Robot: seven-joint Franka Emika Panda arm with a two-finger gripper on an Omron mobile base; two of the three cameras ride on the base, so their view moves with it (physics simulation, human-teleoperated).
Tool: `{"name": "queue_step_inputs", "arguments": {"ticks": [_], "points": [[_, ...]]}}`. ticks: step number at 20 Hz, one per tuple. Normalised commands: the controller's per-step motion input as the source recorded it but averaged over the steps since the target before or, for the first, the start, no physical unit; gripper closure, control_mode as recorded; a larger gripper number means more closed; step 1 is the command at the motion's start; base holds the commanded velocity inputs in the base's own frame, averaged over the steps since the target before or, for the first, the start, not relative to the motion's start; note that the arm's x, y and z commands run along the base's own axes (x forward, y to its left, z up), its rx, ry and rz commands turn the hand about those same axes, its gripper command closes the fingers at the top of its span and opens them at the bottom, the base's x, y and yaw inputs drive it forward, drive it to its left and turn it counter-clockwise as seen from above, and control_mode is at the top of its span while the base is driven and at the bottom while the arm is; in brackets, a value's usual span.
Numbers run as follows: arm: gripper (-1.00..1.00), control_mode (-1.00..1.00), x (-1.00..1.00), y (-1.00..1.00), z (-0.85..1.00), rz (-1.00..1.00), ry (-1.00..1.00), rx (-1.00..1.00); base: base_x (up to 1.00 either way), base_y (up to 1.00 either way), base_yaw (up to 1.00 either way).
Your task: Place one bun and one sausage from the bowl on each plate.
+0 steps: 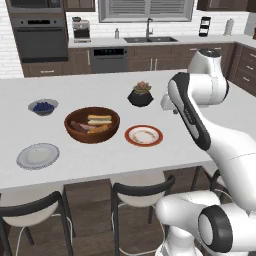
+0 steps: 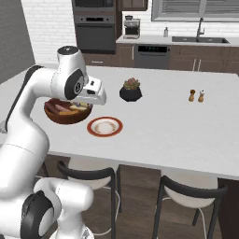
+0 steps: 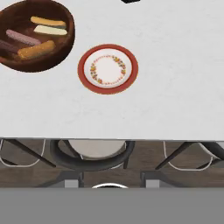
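The white arm rises from the base, bends at a high elbow and reaches forward. Its hand hangs level above the tabletop, facing down; whether the pincer is parted is unclear.

Even, soft light covers the whole kitchen, bright and without glare on the white counter. Shadows are faint: a thin dark rim hugs the bowl and the red-rimmed plate. All three pictures are slightly soft (rendered, low in detail), with no edge distortion.
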Motion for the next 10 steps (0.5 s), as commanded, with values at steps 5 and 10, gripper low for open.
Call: {"name": "queue_step_inputs", "arguments": {"ticks": [5, 10], "points": [[-1.00, -1.00, -0.11, 0.20, -0.10, 0.00, 0.00, 0.00, 0.00, 0.00, 0.00], [-1.00, -1.00, -0.01, 0.94, -0.12, -0.04, 0.00, -0.01, 0.00, 0.00, 0.00]]}}
